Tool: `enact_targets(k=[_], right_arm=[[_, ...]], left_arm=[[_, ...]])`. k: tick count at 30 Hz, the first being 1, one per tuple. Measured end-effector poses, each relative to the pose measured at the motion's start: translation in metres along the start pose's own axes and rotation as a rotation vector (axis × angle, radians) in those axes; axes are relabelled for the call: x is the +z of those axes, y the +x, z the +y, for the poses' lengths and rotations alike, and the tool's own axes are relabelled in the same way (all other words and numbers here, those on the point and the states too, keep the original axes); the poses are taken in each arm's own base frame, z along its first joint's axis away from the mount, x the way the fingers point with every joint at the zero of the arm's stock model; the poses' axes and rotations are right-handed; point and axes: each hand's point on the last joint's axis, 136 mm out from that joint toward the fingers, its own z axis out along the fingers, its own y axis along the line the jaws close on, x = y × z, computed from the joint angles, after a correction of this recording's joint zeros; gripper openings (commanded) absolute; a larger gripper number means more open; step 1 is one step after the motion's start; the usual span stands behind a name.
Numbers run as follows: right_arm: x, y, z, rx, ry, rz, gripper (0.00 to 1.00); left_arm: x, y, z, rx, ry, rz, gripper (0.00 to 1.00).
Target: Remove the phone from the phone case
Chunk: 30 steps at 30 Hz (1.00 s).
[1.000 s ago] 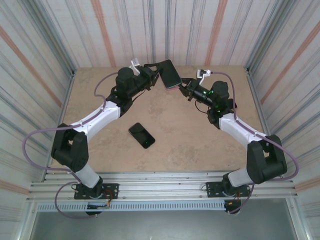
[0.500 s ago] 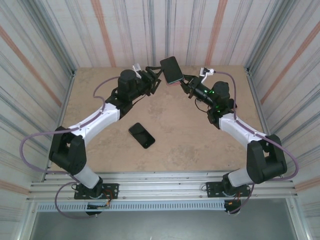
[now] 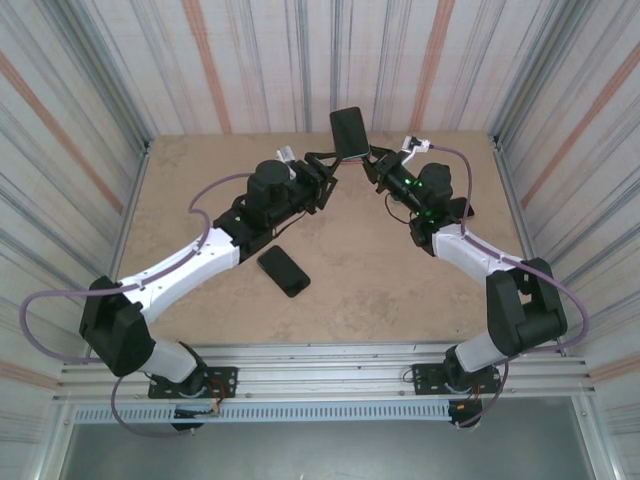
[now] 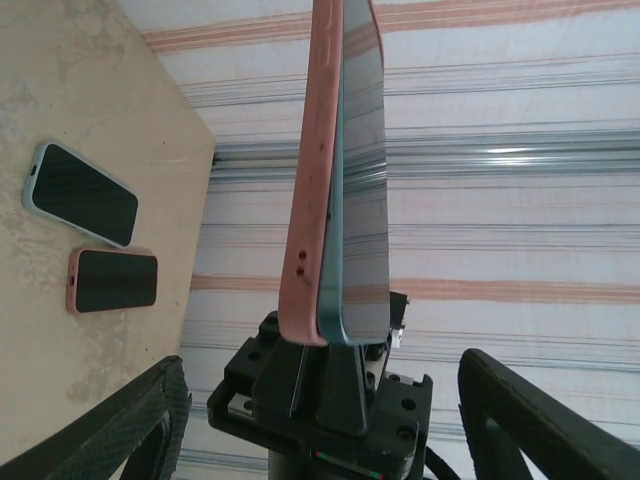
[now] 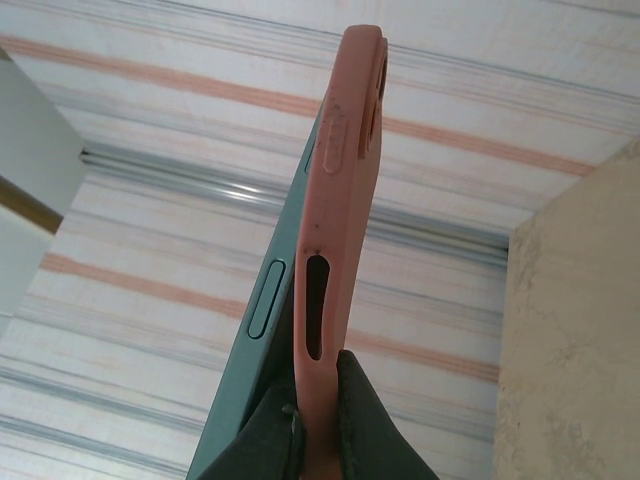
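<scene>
Standing on end: glossy phone (image 4: 362, 170) in matte pink phone case (image 4: 312, 200), pinched by right hand (image 5: 318, 395); left hand (image 3: 325, 178) wide

Tan stone-patterned tabletop (image 3: 380, 290). Enclosed on 3 sides by corrugated walls (image 3: 260, 60), white with grey and orange stripes. Slotted aluminium rail (image 3: 330, 372) along near edge. Even, diffuse lighting.
</scene>
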Motion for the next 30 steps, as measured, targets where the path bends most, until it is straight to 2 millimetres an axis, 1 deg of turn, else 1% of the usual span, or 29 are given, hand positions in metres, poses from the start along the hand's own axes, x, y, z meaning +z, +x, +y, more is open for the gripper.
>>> enact_targets(k=[2,7,11,15,21,24,28,30], right_arm=[[0.001,0.000,0.001,-0.013,-0.006,-0.006,0.00],[0.002,0.001,0.005,-0.044,-0.026,-0.014,0.00],[0.004,0.001,0.002,-0.055,-0.023,-0.015,0.00],[0.004,0.002,0.003,-0.057,-0.030,-0.015,0.00],[0.005,0.003,0.006,-0.062,-0.048,-0.015,0.00],[0.005,0.004,0.007,-0.063,-0.050,-0.013,0.00],[0.005,0.004,0.007,-0.065,-0.053,-0.013,0.00],[0.005,0.004,0.008,-0.069,-0.053,-0.014,0.00]], left_arm=[[0.000,0.005,-0.006,-0.010,0.011,0.000,0.67],[0.002,0.011,-0.034,-0.041,0.079,0.003,0.59],[0.007,0.010,-0.044,-0.044,0.099,0.002,0.57],[0.010,0.010,-0.042,-0.047,0.096,0.001,0.56],[0.020,0.012,-0.028,-0.061,0.067,0.003,0.56],[0.023,0.012,-0.025,-0.065,0.059,0.003,0.55],[0.024,0.012,-0.026,-0.065,0.062,0.003,0.53],[0.024,0.011,-0.030,-0.066,0.077,0.002,0.51]])
